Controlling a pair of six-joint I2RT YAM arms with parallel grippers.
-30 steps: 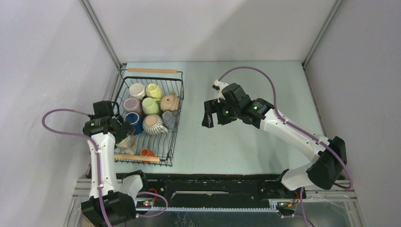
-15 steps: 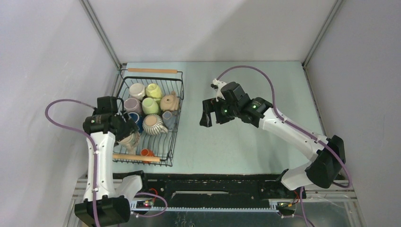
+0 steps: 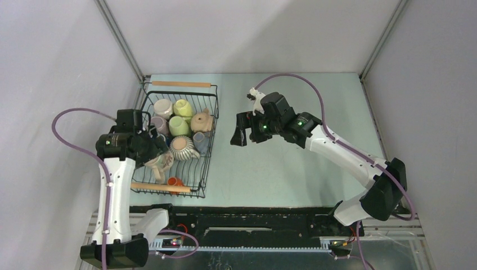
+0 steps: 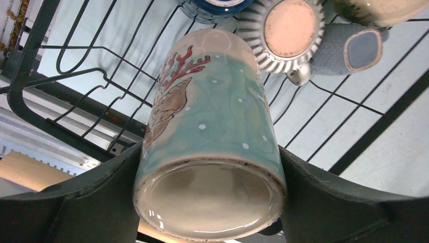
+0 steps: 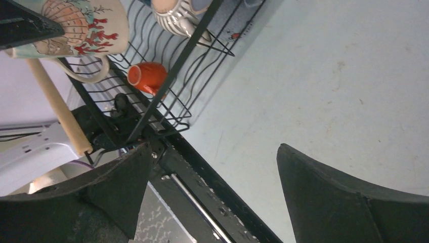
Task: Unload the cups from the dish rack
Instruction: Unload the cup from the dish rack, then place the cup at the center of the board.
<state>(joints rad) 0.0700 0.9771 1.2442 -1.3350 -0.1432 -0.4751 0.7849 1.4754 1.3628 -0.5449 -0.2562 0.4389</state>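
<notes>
Our left gripper (image 4: 207,212), pinching the coral-painted mug (image 4: 212,111), has carried it up and rightward over the dish rack's (image 3: 210,146) near end at lower left, one cup nearly out, while our spread, empty right gripper (image 5: 213,162) edges closer

Pale teal mug (image 4: 207,111) with red coral and tan shell motif, cream-and-grey ribbed cup (image 4: 290,30), speckled grey-blue cup (image 4: 349,48), small orange cup (image 5: 146,76), black wire dish rack (image 4: 31,50), pale green bench (image 3: 292,169)
</notes>
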